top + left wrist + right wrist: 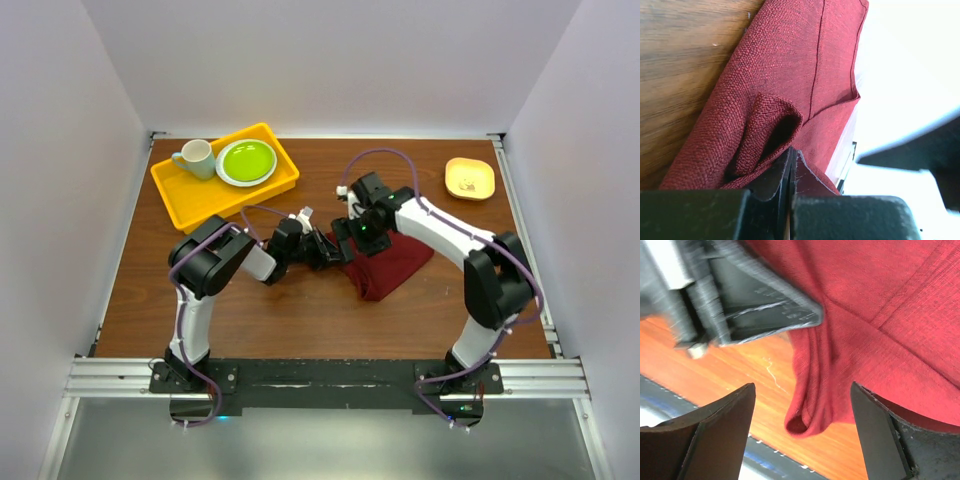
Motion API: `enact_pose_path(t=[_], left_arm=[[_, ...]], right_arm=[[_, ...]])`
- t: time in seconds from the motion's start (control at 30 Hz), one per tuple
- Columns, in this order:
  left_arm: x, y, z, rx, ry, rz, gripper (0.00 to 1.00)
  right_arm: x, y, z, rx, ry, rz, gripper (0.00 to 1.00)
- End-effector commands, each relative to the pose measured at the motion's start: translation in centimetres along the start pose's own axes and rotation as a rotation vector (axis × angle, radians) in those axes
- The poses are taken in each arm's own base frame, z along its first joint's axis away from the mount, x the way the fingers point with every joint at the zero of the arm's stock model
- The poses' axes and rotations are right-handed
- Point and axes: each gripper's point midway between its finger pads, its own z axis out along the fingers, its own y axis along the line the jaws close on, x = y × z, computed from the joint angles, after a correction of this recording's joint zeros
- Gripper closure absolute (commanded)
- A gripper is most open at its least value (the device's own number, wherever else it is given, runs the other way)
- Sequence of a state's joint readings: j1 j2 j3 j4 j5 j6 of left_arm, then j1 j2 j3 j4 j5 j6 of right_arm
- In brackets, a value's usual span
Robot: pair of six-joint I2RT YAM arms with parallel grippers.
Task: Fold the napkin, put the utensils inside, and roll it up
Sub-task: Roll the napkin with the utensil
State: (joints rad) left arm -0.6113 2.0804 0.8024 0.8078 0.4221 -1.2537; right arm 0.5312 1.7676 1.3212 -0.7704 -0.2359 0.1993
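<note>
Two pincers meet at the napkin (395, 262), bunched mid-table (300, 320): left gripper (791, 167) clenched on a pinched fold, apparently anchoring it; right gripper (802, 410) spread open astride a drooping corner, grasping nothing.

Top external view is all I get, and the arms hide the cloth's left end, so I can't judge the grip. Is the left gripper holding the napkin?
Observer: Yes. The left wrist view shows the left gripper shut, pinching a raised fold of the napkin.
Operator: And the right one?
Observer: The right wrist view shows the right gripper open, with its fingers on either side of a bunched end of the napkin and not closed on it.
</note>
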Motion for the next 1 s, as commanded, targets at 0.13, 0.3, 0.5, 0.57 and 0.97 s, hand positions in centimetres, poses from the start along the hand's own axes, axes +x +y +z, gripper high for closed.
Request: enact_pose_path(t=[0.13,0.3,0.5,0.57,0.97], left_arm=[[4.7,12.2,-2.7,-0.419,0.118,-0.130,1.00],[5.0,12.1,-2.8,-0.423,0.131,-0.146,1.00],[5.1,12.1,-3.1,-0.429,0.137,-0.148,1.00],[5.1,12.2,-3.1,-0.431,0.139,-0.148,1.00],[5.4,12.2,-3.4,-0.429,0.147,-0.151,1.00]], right_arm=[[0.7,1.3,-0.1,0.339,-0.150,-0.281,0.18],[0.2,1.7,1.1,0.446,-0.197,-0.367,0.15],[1.0,0.8,3.0,0.492,-0.167,-0.402,0.20],[1.2,0.7,3.4,0.489,-0.157,-0.405,0.21],[2.5,-1.8,5.8,0.352,-0.116,-0.262,0.47]])
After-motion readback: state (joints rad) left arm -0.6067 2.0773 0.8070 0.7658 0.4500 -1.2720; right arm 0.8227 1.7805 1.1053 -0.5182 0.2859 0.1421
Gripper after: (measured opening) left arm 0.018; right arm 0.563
